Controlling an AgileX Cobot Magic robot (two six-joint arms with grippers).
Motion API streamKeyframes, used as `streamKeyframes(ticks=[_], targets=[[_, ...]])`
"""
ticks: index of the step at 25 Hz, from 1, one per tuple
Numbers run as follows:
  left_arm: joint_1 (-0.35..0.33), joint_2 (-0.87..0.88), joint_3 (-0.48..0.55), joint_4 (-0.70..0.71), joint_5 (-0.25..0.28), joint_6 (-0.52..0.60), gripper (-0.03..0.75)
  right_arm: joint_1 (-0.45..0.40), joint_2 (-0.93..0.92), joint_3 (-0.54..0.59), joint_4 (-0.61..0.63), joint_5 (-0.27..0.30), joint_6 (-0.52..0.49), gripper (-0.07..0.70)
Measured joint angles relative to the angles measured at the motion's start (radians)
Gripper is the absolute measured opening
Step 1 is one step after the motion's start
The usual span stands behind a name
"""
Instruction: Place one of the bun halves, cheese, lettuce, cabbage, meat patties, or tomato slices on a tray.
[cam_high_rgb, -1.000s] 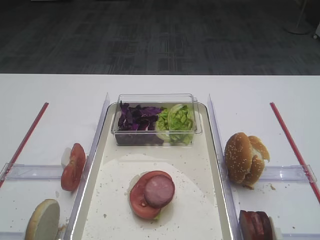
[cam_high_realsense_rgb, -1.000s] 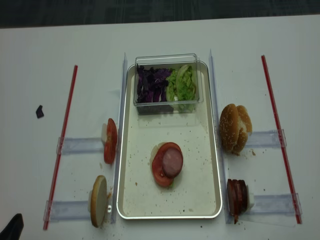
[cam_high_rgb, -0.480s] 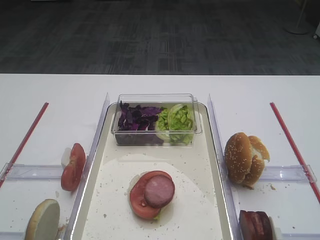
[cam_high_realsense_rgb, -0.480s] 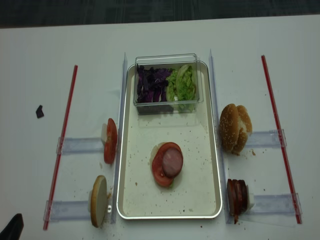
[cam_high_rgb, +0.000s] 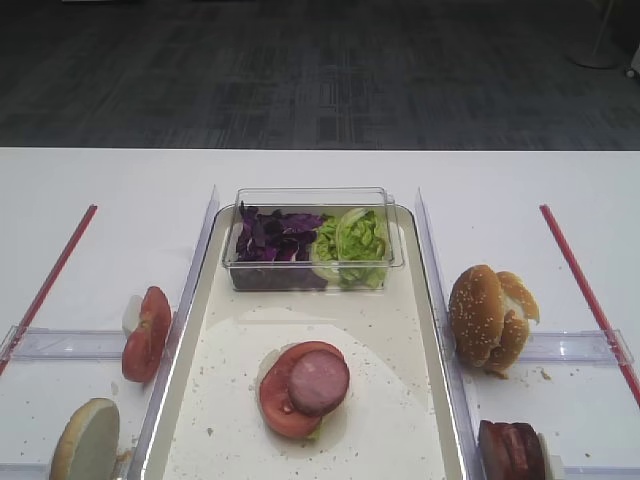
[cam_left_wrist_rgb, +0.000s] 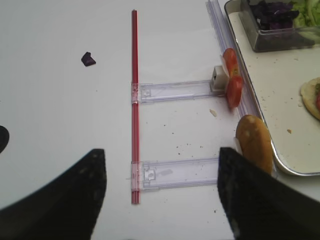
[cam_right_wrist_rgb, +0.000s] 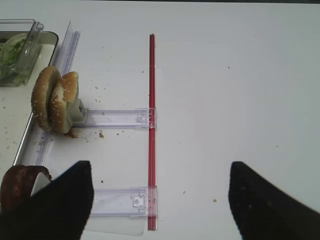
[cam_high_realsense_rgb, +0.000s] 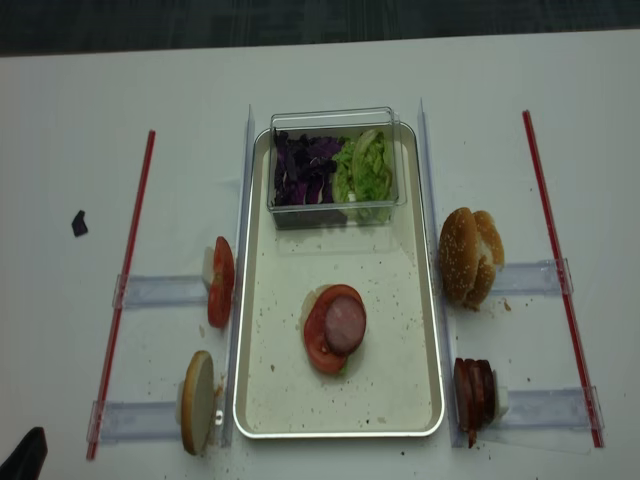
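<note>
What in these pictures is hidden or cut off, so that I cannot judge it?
- Under the round red tomato slice and pinkish meat patty on the cream tray: a pale layer, mostly covered.
- Upright dark patties by the tray: exterior high view's bottom edge cuts them.
- Right gripper: all but the fingertips beyond the wrist view's edge.

A pinkish-brown meat patty (cam_high_realsense_rgb: 345, 325) is lying flat on a glossy tomato slice (cam_high_realsense_rgb: 322, 345) mid-tray (cam_high_realsense_rgb: 400, 400) — crumbs speckling the cream surface. Sesame bun halves (cam_high_realsense_rgb: 470, 257) are standing on edge right of the tray, spare patties (cam_high_realsense_rgb: 474, 393) nearer — lettuce (cam_high_realsense_rgb: 366, 168) and purple cabbage (cam_high_realsense_rgb: 305, 168) are sitting at its far end.
</note>
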Motion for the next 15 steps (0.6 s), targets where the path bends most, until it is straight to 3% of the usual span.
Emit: streamKeyframes(ticks=[15], targets=[[0.000, 0.000, 0.000, 0.000, 0.000, 0.000, 0.440, 0.000, 0.000, 0.000, 0.000, 0.000, 0.000, 0.577]])
